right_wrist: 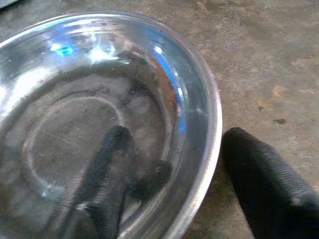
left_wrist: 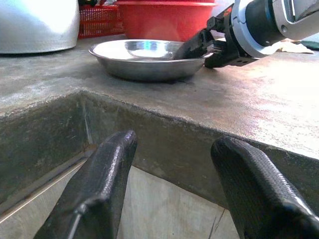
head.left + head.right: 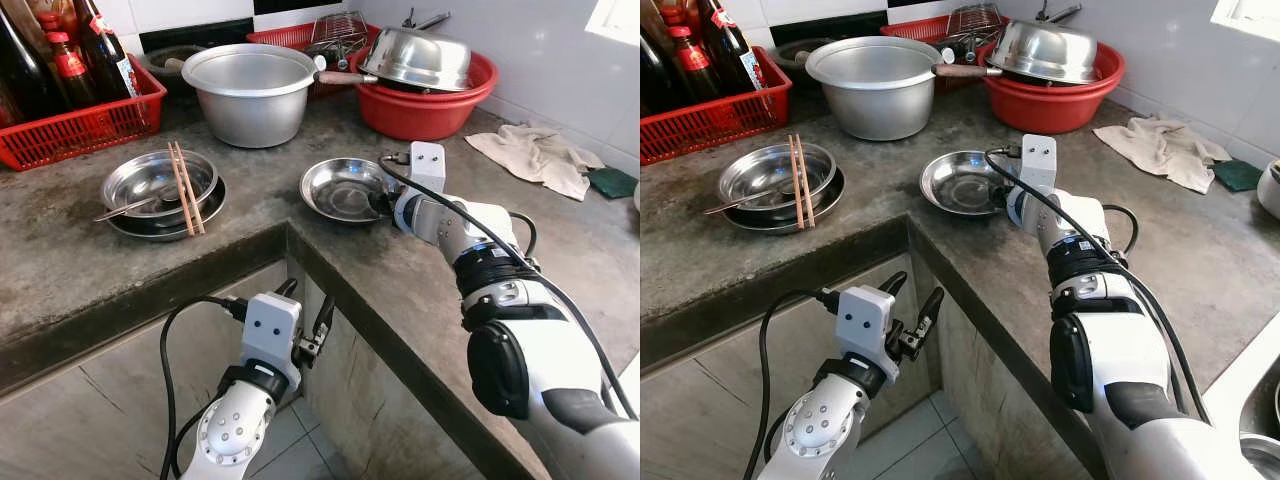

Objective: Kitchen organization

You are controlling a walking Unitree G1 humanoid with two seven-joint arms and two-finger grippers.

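Observation:
A shallow steel plate [image 3: 340, 188] lies on the grey concrete counter [image 3: 420, 280] near its inner corner. My right gripper [image 3: 385, 200] is open at the plate's near rim. In the right wrist view one finger [image 1: 112, 164] rests inside the plate [image 1: 75, 99] and the other finger [image 1: 264, 179] sits outside on the counter, so the rim runs between them. My left gripper [image 3: 912, 305] hangs open below the counter edge with nothing between its fingers [image 2: 99, 179], facing the counter's front face.
Stacked steel bowls with chopsticks and a spoon [image 3: 160, 185] sit to the left. Behind are a large aluminium pot [image 3: 250, 90], a red basin holding a steel pan [image 3: 425, 100] and a red crate of bottles [image 3: 75, 125]. A cloth [image 3: 535, 155] lies at the right.

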